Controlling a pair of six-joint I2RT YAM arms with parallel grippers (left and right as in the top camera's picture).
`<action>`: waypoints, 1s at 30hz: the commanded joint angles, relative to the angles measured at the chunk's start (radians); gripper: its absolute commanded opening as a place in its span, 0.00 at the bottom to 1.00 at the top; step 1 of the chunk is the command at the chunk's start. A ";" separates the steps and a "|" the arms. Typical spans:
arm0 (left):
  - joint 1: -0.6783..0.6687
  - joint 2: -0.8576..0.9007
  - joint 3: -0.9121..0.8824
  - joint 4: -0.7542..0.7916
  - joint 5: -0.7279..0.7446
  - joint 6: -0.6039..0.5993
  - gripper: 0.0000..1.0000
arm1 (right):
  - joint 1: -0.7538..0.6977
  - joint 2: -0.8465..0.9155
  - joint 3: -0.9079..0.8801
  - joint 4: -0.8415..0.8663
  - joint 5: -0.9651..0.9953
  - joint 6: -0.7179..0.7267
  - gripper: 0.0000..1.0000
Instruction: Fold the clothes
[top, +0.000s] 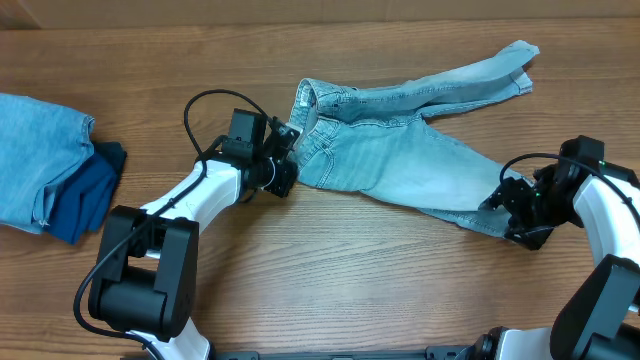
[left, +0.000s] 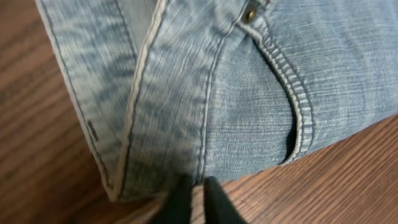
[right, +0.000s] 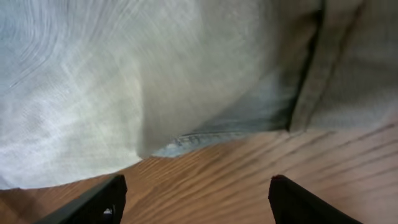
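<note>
- One garment is in play: the pale denim jeans (top: 400, 150) lie unfolded across the middle of the desk (top: 330, 290). The waistband (top: 305, 110) is at the left, and the two legs splay apart to the right, one toward the far edge and one toward the near right.
- The step in hand looks like the first grasp, before any fold is made.
- At the left, the left gripper (top: 283, 165) sits at the waistband's near corner. In the left wrist view it is drawn narrow, its tips right at the band's edge. Whether they pinch any denim I cannot tell.
- At the right, the right gripper (top: 517, 212) is spread wide, with bare desk between its fingers. It is low, and the near leg's cuff (right: 186, 140) lies just ahead of it, not yet held.
- The next move calls for a firm hold on both ends, waistband corner and cuff. The near leg can then be carried over onto the far one, or the cuff brought toward the waist. The right gripper needs to slide under the hem first.
- At the far left of the desk, well apart from the jeans, lies a light-blue denim piece (top: 35, 150) with a dark navy folded garment (top: 90, 190) beside it.
- Nothing lies on the jeans. The splayed legs and the rumpled waist are the main hindrance to a tidy fold.
</note>
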 joint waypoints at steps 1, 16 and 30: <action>0.000 -0.018 0.027 -0.027 0.010 0.006 0.04 | 0.005 -0.016 -0.057 0.034 -0.007 0.013 0.77; 0.000 -0.045 0.068 -0.037 -0.064 0.007 0.09 | 0.005 -0.016 -0.261 0.328 0.072 0.109 0.49; 0.000 -0.045 0.068 -0.040 -0.113 0.006 0.09 | -0.012 -0.305 0.090 -0.105 0.405 0.074 0.04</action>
